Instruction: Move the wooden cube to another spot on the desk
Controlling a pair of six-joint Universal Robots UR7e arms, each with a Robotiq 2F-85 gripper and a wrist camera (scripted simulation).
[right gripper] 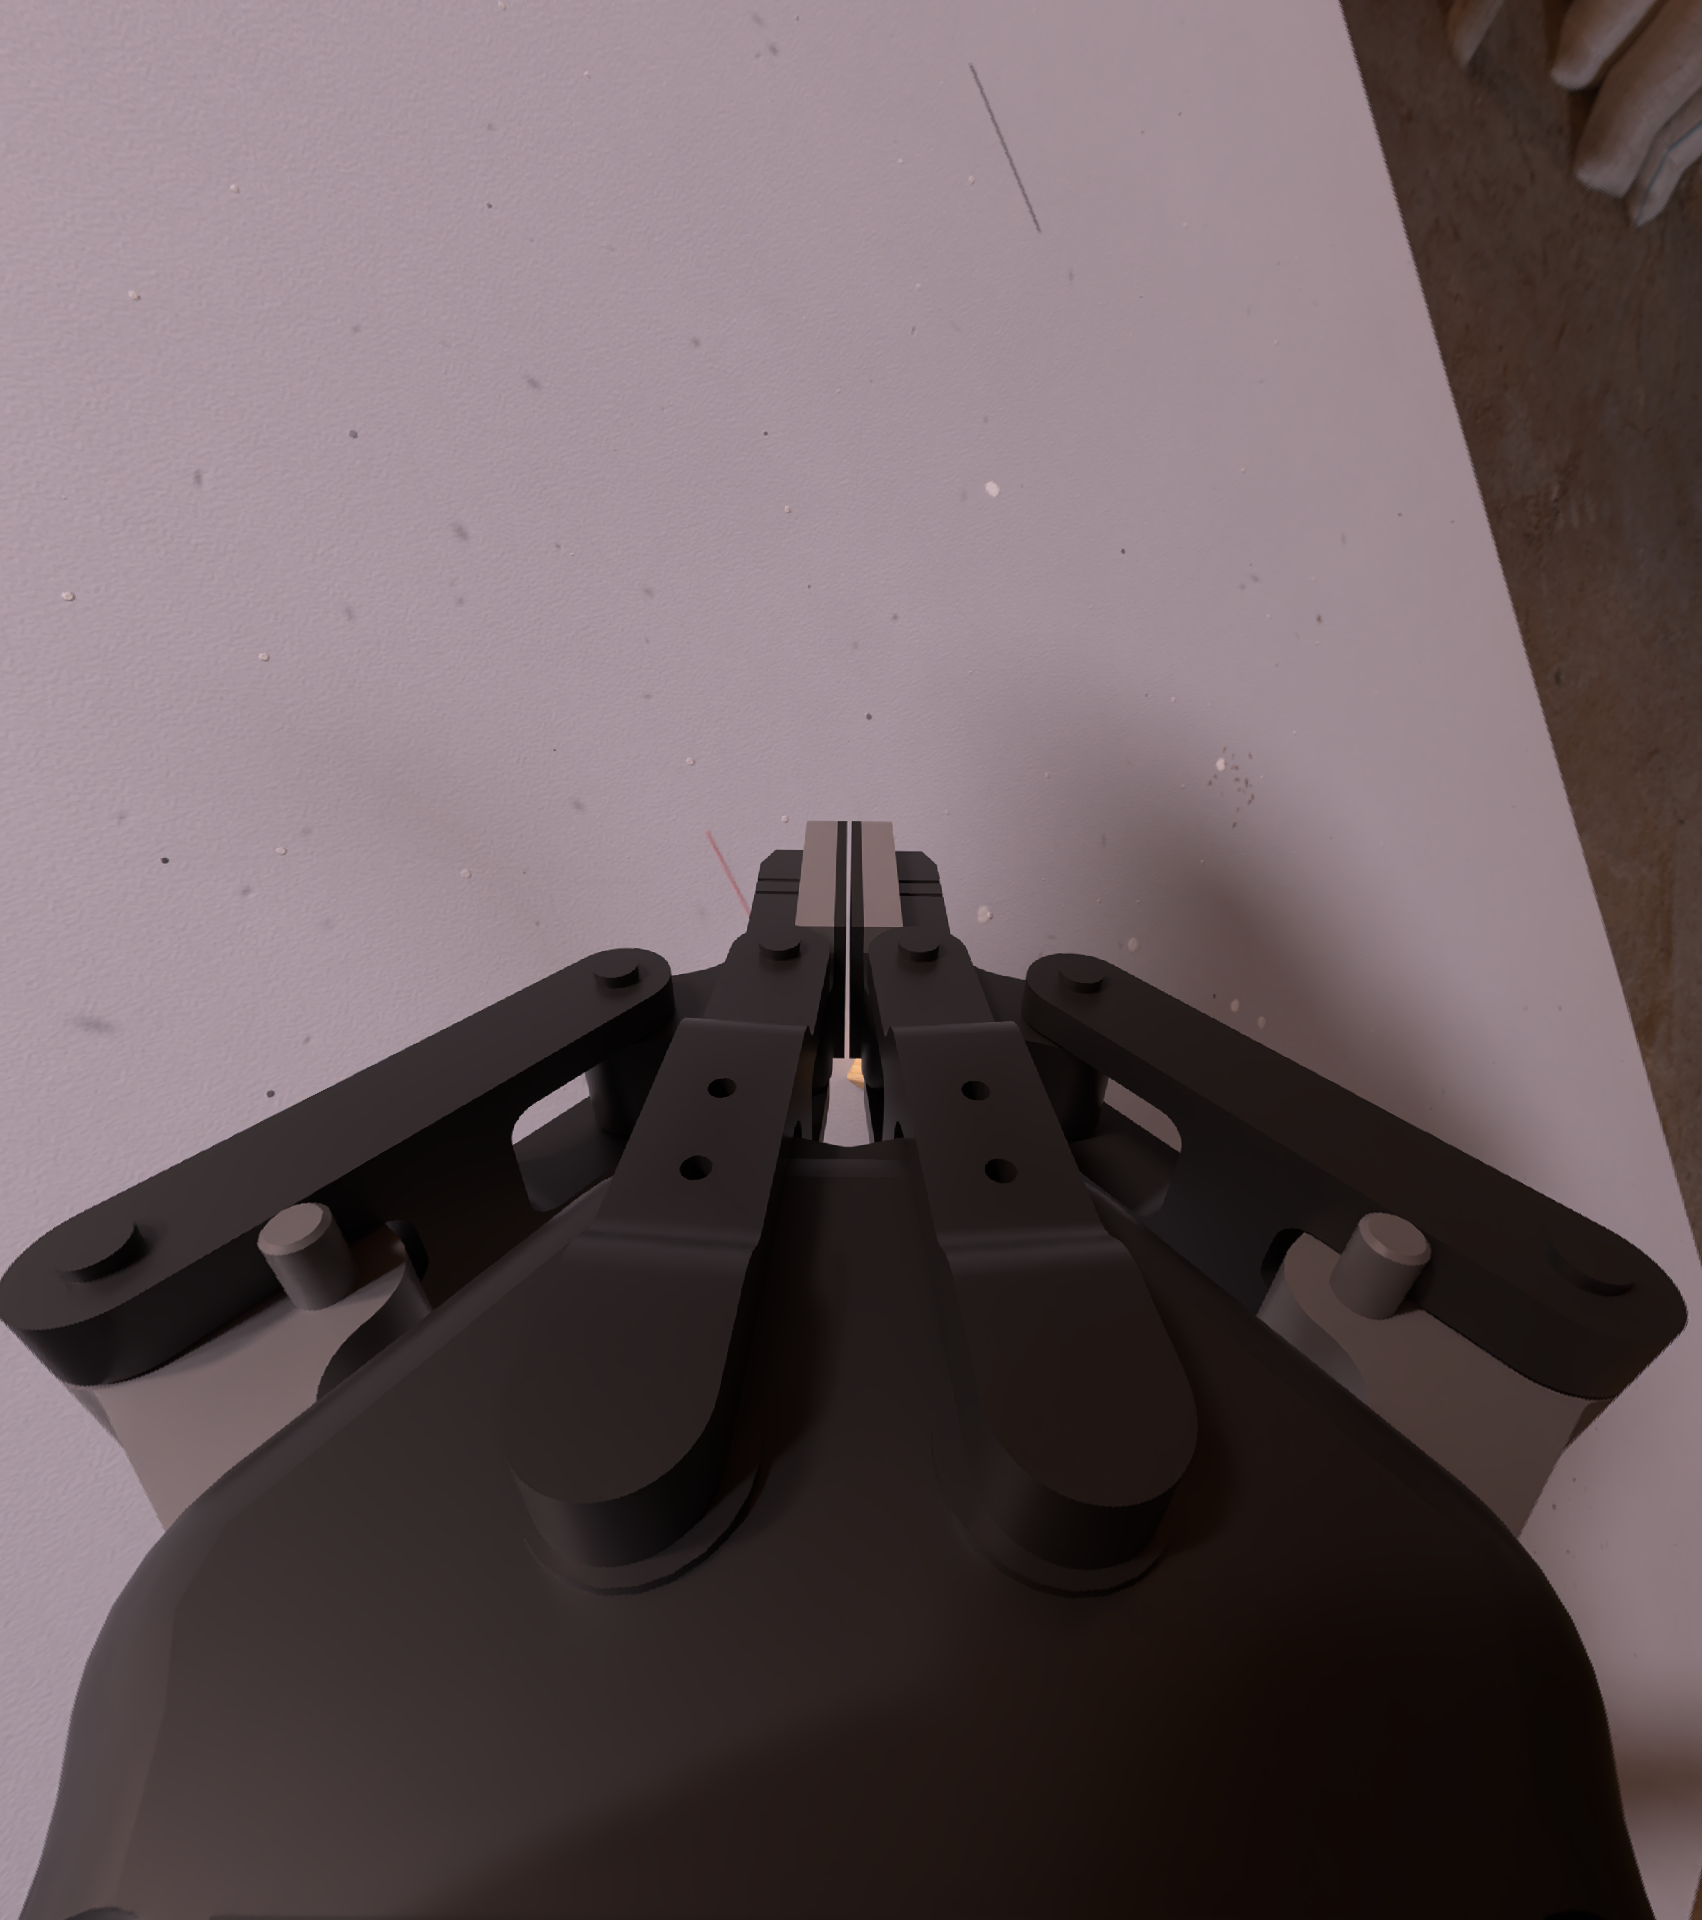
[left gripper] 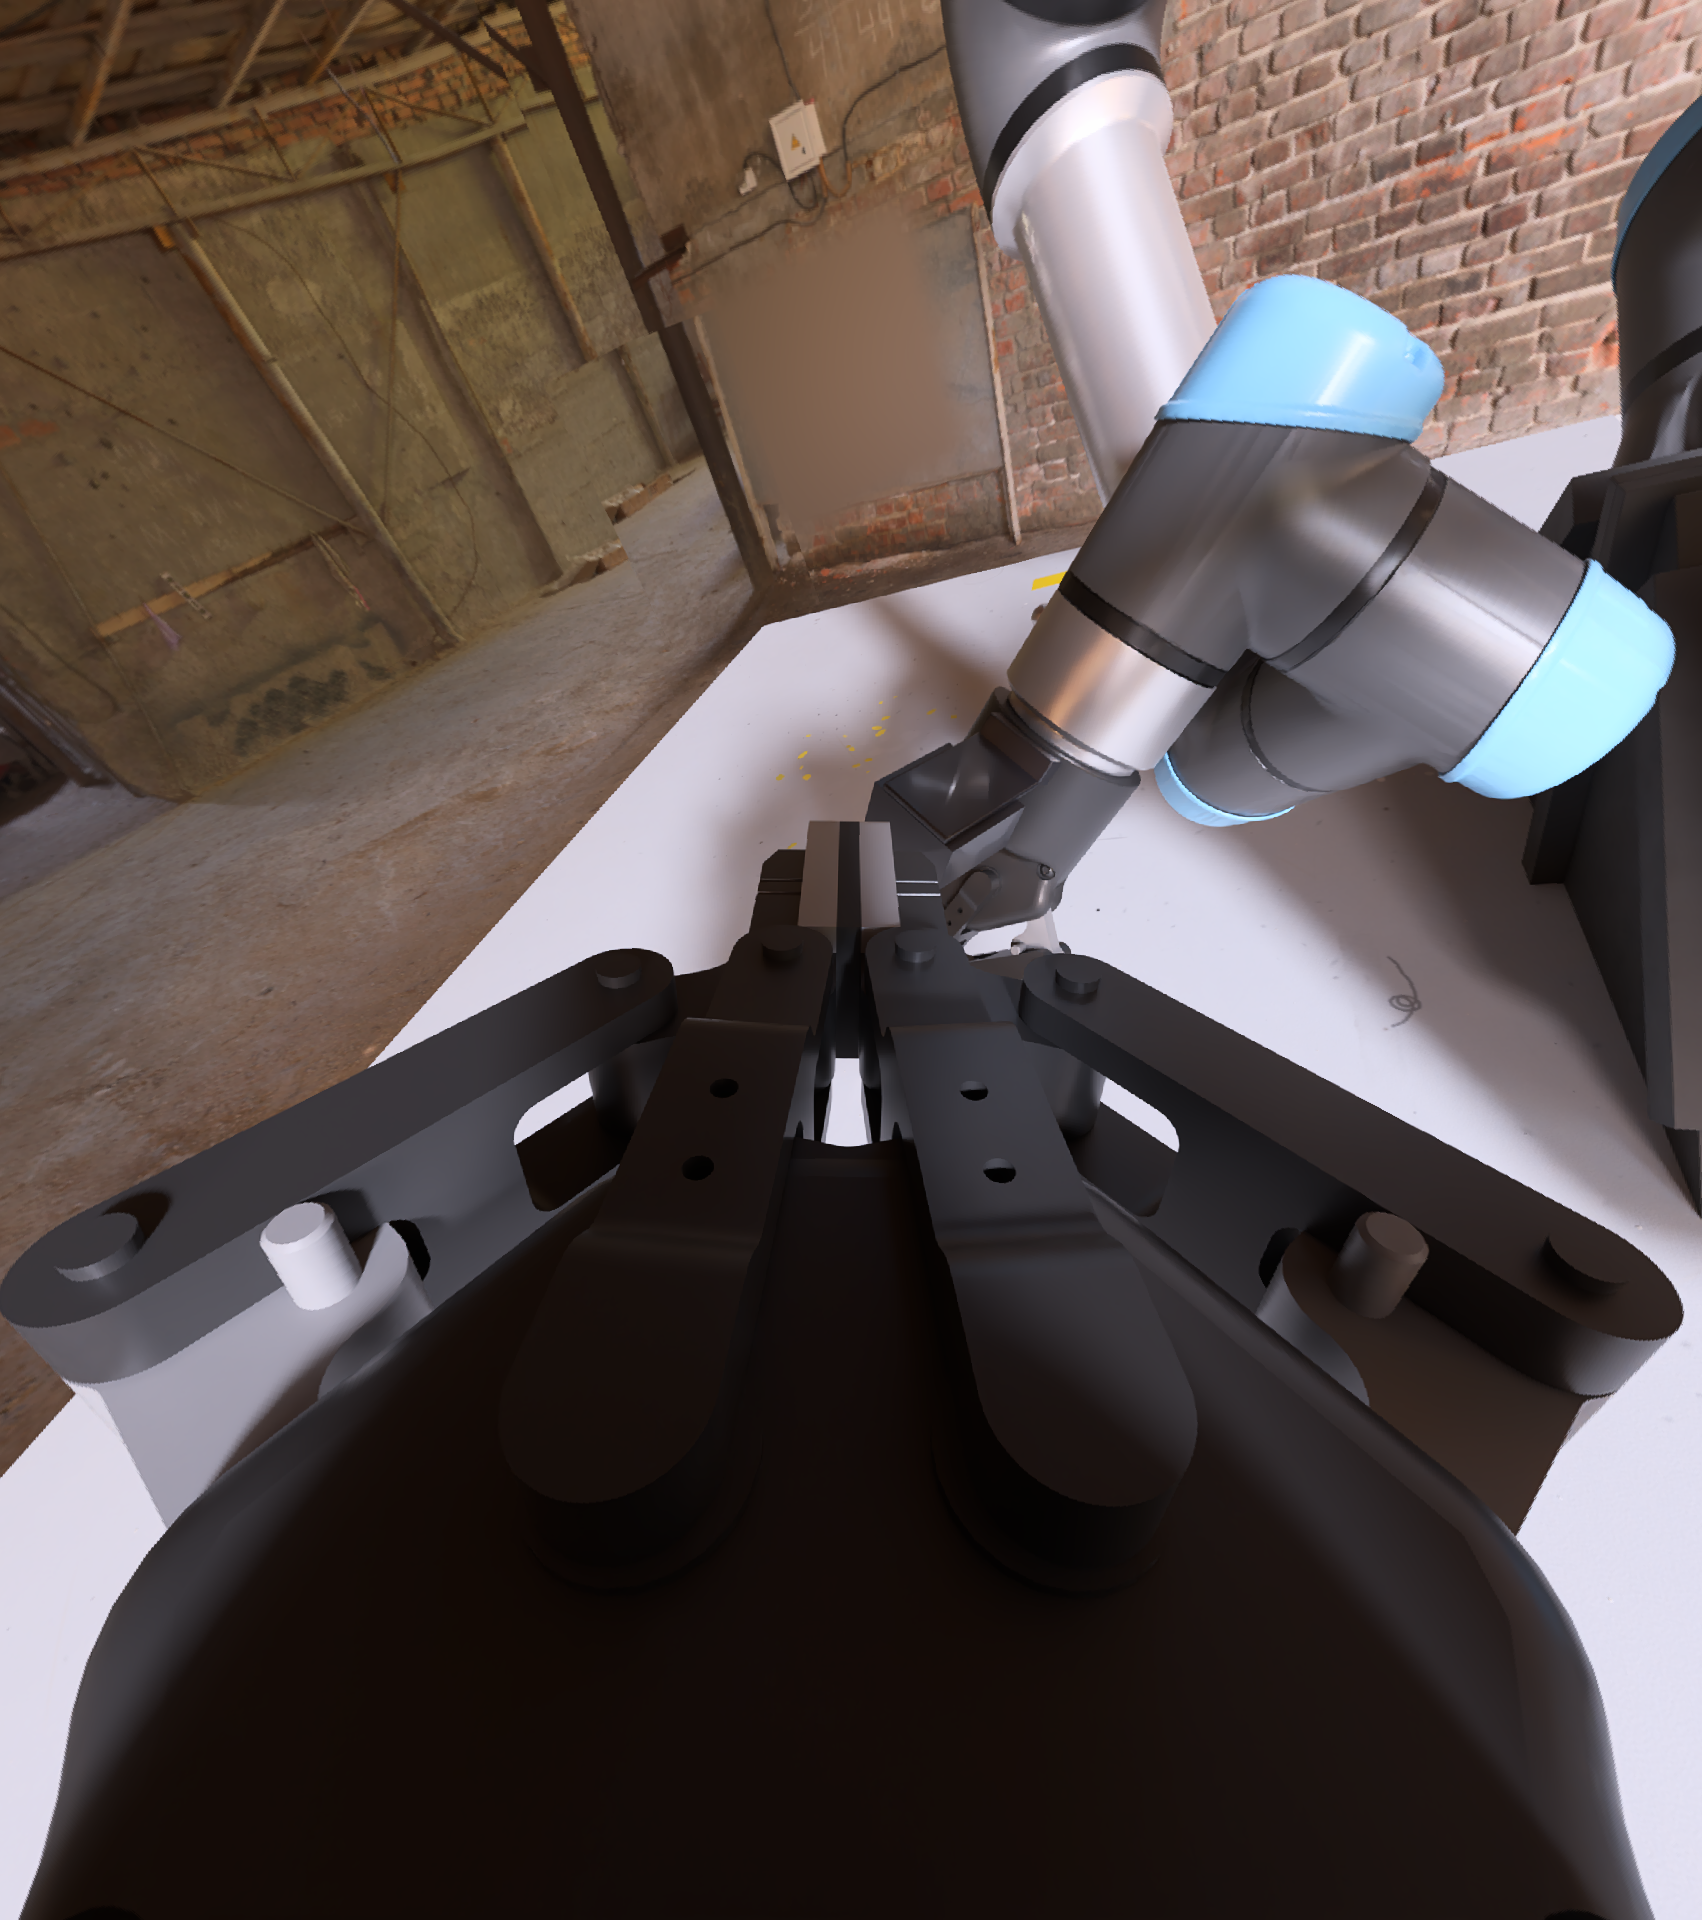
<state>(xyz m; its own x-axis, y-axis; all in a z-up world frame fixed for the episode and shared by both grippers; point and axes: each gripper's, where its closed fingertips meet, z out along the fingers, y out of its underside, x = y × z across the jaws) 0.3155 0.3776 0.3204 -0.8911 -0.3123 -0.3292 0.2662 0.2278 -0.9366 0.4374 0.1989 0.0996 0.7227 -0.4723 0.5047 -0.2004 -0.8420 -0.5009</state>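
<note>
On the desk (right gripper: 514,416), under the right gripper (right gripper: 847,873), we see only a small tan speck (right gripper: 855,1073) through the slit behind the pads. We think it is a part of the cube, but it is too small to be sure, and no view shows the cube plainly. The jaws of this gripper are together, with only a thin line between them, and they point down at the desk. The jaws of the left gripper (left gripper: 847,873) are also together and hold nothing; it looks across at the right gripper (left gripper: 982,914), which is low over the desk.

What could go wrong, in our judgement: with the jaws together the right gripper cannot take the cube, so coming lower may push it away or press the pads on the desk. The desk edge (right gripper: 1512,727) is near, so a pushed cube could fall off.

We read no brand or label; a wall box (left gripper: 795,140) has a yellow sign, too small to read
</note>
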